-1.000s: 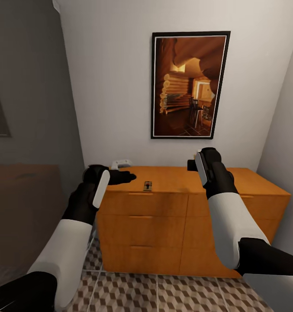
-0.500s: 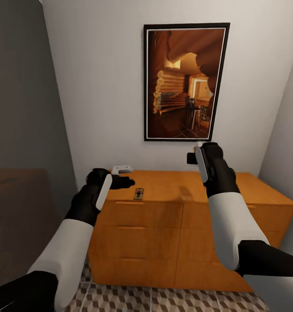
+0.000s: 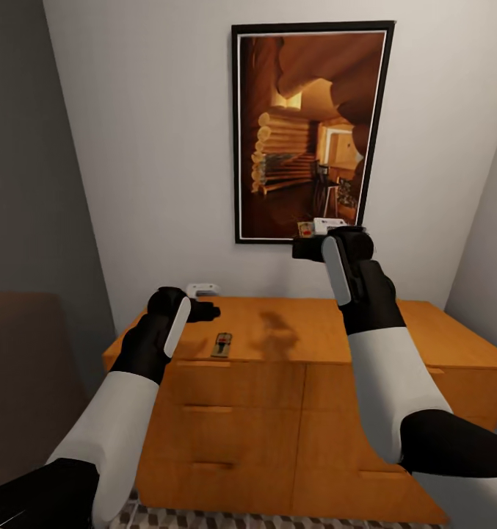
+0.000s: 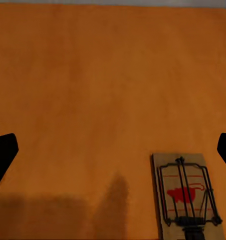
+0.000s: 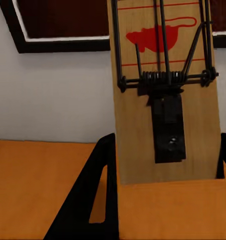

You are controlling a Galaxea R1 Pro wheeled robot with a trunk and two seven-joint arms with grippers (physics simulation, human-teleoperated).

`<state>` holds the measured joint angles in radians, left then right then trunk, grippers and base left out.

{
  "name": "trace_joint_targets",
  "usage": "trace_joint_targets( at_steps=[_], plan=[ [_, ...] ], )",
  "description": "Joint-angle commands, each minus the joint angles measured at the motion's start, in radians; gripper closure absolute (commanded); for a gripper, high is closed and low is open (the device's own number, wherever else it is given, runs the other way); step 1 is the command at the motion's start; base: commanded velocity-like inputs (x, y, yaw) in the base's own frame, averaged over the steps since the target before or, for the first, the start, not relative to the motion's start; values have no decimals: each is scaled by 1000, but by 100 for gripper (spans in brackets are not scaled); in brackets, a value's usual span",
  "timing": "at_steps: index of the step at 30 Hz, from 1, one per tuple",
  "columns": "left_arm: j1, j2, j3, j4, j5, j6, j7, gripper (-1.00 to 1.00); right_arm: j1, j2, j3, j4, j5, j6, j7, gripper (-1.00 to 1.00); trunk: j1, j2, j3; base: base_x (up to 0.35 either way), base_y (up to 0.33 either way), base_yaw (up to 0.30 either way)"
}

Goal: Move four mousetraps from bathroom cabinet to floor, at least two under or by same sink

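The wall [image 3: 167, 147] carries a framed picture [image 3: 310, 132] above the cabinet [image 3: 292, 382]. A strip of tiled floor [image 3: 277, 520] shows at its foot. The right gripper [image 3: 307, 236] is raised before the picture, clamped on a mousetrap [image 5: 163, 90]. The left gripper [image 3: 213, 311] hovers with its jaws apart over the cabinet top, near a second trap [image 3: 222, 344] lying flat there.

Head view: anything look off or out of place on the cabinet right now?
Nothing stands out. One mousetrap lies flat and intact on the cabinet top near the left gripper; the right gripper holds another mousetrap, raised above the top.
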<state>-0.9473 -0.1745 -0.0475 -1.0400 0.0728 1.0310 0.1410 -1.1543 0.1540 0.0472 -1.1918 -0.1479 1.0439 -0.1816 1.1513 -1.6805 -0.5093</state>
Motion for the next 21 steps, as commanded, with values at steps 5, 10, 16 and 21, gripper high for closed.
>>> trace_joint_targets(
  at_steps=[5, 10, 16, 21],
  plan=[
    [-1, 0, 0, 1, 9, 5, 35, -100, -1, -6, 84, -4, -97, 3, 11, 100, 0, -1, -1, 105, -44, 0],
    [-1, 0, 0, 0, 9, 6, 41, -100, -1, -10, 107, -4, -155, 3, 20, 100, 0, -1, -1, 21, -8, 0],
    [-1, 0, 2, 0, 8, 5, 60, -100, -1, -10, 115, -5, -180, 3, 22, 100, 0, -1, -1, 18, -29, 0],
    [-1, 0, 3, 4, 8, 5, 94, -100, -1, -8, 145, -5, -183, 3, 23, 100, 0, -1, -1, 116, -187, 0]
  ],
)
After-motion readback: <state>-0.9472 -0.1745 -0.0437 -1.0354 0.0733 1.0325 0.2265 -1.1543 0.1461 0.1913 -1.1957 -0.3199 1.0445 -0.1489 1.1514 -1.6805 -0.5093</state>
